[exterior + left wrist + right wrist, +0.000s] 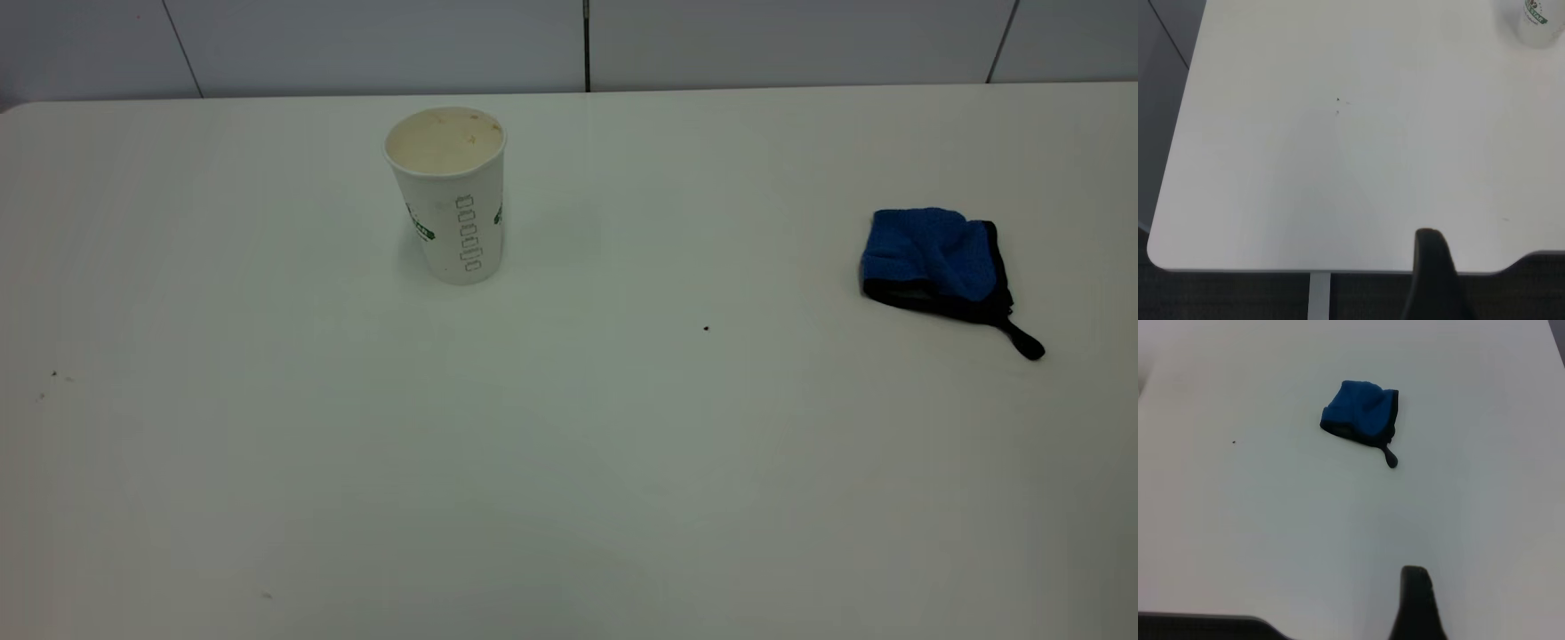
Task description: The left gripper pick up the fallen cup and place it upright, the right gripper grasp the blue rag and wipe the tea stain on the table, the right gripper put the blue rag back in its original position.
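Bare white table [569,498] nearest. White paper cup [447,191] with green print upright at 11 o'clock, inside stained, empty. Folded blue rag [933,258] at 3 o'clock. Claw states: cannot tell.

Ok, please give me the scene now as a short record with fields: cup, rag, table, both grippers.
cup: paper cup upright on the table, left of centre, empty inside
rag: blue rag folded, lying at the right, apart from the cup
table: white table, no tea stain visible, a few small dark specks
left gripper: not over the cup
right gripper: not touching the rag
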You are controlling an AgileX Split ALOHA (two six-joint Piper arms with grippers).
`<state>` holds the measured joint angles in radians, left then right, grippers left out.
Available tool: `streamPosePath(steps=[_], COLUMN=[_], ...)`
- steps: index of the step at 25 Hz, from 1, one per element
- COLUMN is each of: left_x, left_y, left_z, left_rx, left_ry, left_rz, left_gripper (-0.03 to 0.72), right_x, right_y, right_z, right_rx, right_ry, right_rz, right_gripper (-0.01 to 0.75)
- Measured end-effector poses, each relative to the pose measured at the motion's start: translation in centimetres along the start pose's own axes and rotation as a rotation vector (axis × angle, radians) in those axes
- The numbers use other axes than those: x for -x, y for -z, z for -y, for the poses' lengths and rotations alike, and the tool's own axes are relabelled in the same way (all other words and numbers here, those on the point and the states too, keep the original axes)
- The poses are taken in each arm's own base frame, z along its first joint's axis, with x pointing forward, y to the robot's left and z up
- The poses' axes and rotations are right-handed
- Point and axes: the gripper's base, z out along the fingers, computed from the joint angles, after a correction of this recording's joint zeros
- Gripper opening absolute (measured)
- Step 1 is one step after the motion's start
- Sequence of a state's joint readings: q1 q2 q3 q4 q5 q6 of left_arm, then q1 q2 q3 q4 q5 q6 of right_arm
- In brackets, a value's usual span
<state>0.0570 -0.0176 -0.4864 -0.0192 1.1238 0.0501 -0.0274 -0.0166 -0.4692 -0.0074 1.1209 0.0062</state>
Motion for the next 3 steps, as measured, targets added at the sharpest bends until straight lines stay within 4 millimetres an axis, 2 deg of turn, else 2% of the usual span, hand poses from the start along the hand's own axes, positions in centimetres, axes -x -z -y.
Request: streamPosePath(steps=[3], left_x=[0.0], left_y=[0.0], left_z=[0.0], left_rx=[0.0], left_ry=[0.0], left_rz=[0.0], left_gripper=[0.515], right_x=[0.0], right_y=[0.0], right_z=[0.0], right_rx=[0.0], right_ry=[0.0], right_rz=[0.0], right_gripper=[0.59])
